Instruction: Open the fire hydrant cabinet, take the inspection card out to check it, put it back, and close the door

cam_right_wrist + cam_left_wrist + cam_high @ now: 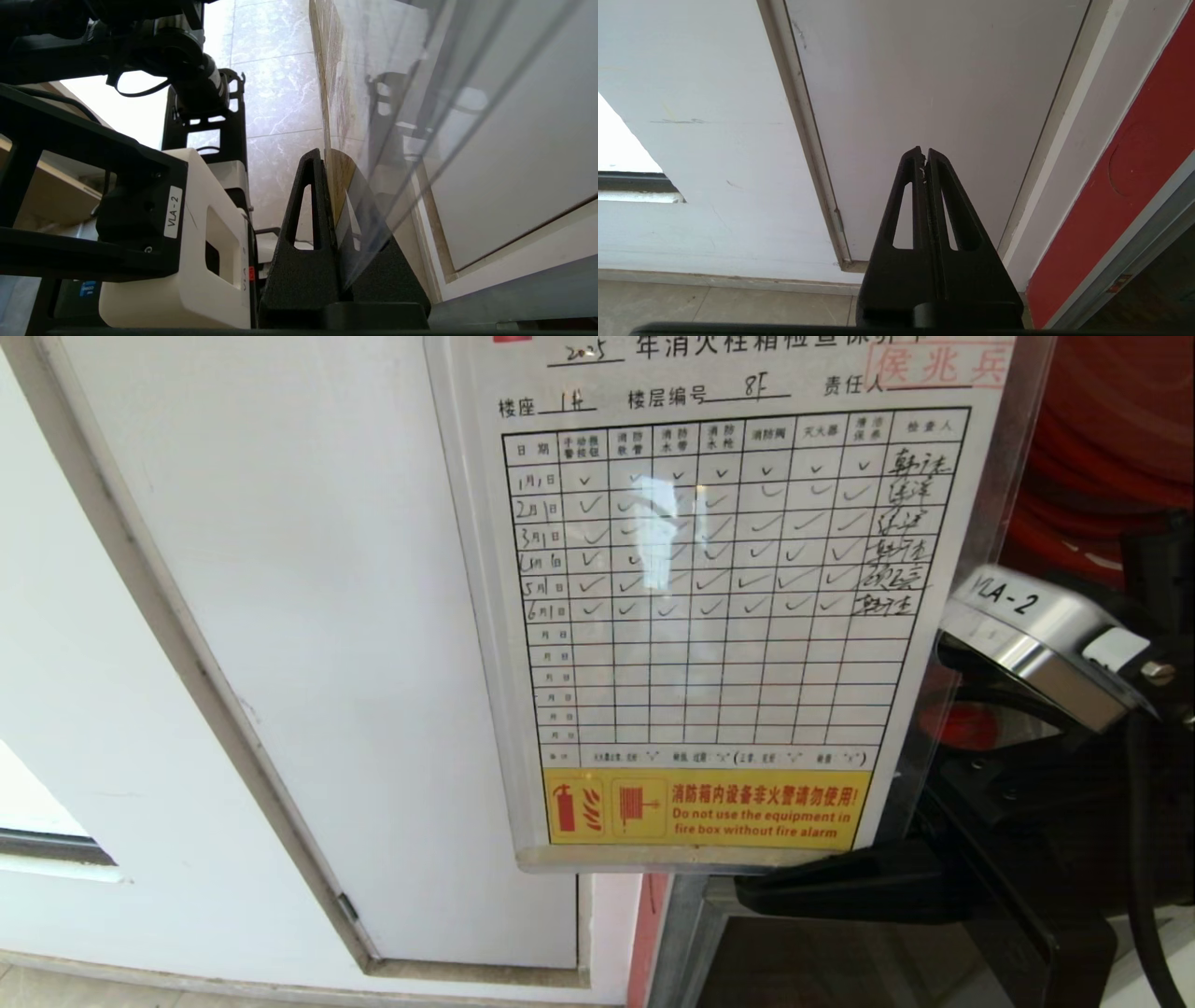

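White wall panel (308, 616) behind | inspection card (719, 616) in clear sleeve held upright before head camera, hiding most of red cabinet interior (1111, 439) | right gripper (794, 887) clamped on card's lower edge | left gripper (924, 161) closed, empty, facing panel near floor

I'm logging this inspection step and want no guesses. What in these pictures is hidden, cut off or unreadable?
- White grid inspection card in clear plastic sleeve: head view, heading cut off by the top edge; glare whitens some check marks; bottom remarks row too small.
- Red-lined fire hydrant cabinet: head view, interior mostly hidden by the card and the right arm.
- Right tool: right wrist view, one finger veiled by the sleeve.
- Cabinet door: in no view.
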You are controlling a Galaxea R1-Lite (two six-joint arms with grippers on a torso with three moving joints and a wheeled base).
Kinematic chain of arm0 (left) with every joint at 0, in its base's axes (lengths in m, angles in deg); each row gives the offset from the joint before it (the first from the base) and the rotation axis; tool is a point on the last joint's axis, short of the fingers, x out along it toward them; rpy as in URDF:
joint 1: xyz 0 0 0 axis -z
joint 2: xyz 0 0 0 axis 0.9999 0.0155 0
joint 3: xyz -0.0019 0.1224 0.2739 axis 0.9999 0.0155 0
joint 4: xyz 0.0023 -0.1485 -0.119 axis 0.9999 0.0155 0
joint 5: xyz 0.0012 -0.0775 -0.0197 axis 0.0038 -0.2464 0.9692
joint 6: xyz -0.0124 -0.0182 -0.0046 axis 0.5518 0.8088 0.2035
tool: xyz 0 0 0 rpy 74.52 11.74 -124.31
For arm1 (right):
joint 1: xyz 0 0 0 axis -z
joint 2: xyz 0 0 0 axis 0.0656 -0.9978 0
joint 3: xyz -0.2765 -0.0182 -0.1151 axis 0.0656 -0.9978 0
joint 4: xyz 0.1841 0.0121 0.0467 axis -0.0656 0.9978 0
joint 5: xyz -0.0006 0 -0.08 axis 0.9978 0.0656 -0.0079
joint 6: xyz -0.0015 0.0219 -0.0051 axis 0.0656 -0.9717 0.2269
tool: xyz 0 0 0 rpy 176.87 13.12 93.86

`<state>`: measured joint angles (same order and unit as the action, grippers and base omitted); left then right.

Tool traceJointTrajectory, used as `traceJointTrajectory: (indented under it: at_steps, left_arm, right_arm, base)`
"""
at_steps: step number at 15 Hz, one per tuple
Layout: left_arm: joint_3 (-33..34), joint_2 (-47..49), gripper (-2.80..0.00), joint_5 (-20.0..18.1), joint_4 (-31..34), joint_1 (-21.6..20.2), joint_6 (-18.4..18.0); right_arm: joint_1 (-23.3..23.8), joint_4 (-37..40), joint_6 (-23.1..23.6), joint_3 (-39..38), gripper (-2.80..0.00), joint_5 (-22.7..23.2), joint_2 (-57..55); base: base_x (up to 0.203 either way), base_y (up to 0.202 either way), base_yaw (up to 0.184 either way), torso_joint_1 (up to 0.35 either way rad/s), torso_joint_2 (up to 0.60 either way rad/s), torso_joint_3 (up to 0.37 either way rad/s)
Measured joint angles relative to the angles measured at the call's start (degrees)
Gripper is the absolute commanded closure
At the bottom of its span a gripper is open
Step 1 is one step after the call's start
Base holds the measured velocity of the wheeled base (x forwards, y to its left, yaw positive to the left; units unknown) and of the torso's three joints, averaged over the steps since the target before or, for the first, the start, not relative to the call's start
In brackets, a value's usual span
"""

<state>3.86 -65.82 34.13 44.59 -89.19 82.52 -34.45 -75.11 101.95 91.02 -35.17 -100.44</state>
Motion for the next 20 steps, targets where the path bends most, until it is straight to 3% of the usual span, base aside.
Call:
traceJointTrajectory:
  at_steps: [16,20]
  left_arm:
    - [0.0,0.0,0.00,0.0,0.0,0.0,0.0]
    - [0.0,0.0,0.00,0.0,0.0,0.0,0.0]
  right_arm:
    - [0.3,0.5,-0.5,-5.8,0.00,-7.5,7.5]
    - [0.4,0.3,-3.3,-7.4,0.00,-9.8,9.9]
  base:
    - [0.000,0.000,0.000,0.000,0.00,0.000]
    - [0.000,0.000,0.000,0.000,0.00,0.000]
